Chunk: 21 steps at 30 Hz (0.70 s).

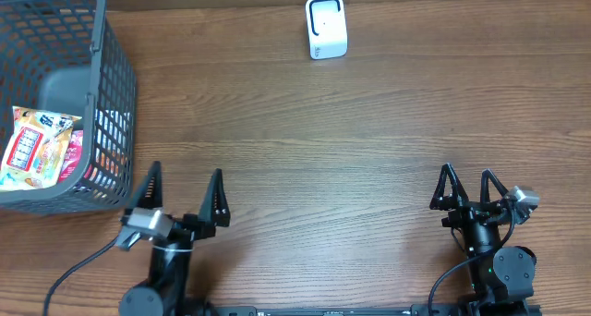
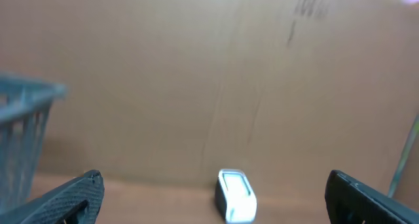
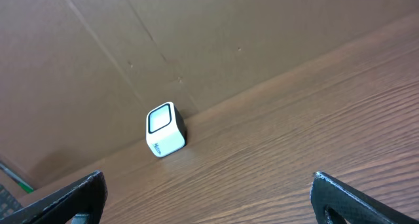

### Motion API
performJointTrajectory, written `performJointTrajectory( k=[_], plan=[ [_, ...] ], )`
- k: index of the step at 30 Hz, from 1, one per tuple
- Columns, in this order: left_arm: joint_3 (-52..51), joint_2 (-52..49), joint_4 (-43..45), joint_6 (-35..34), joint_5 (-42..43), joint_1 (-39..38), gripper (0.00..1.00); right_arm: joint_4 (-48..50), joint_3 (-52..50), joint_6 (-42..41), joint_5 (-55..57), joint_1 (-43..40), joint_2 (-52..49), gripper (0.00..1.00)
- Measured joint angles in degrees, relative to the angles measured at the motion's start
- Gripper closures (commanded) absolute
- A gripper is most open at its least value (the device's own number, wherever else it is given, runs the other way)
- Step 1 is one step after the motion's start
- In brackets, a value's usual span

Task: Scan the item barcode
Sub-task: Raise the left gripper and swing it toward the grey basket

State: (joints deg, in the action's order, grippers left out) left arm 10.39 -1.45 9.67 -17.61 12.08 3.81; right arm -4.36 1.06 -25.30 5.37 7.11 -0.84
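Note:
A white barcode scanner stands at the far middle of the wooden table; it shows blurred in the left wrist view and at the wall's foot in the right wrist view. Colourful snack packets lie inside a dark mesh basket at the far left. My left gripper is moving, open, near the front edge, just right of the basket, with nothing between its fingers. At the front right, my right gripper is also open and empty. Both are far from the scanner.
A brown cardboard wall backs the table behind the scanner. The basket's corner shows at the left of the left wrist view. Cables run from both arm bases at the front edge.

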Motion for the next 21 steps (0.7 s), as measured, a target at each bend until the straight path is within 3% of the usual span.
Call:
performJointTrajectory(
  k=[6,13,16,21],
  plan=[
    [10.3,-16.3,5.2,1.7,1.4,0.0,0.00,-0.1,0.0,0.0,0.0,0.0,0.2,0.00],
    [31.8,-51.3,17.0,4.2,12.8,-1.6,0.00,-0.1,0.0,0.0,0.0,0.0,0.3,0.00],
    [35.7,-57.5,16.9,6.8,14.9,-5.0,0.00,0.0,0.0,0.0,0.0,0.0,0.3,0.00],
    [36.3,-58.8,15.4,9.8,14.4,-9.5,0.00,0.0,0.0,0.0,0.0,0.0,0.3,0.00]
  ],
)
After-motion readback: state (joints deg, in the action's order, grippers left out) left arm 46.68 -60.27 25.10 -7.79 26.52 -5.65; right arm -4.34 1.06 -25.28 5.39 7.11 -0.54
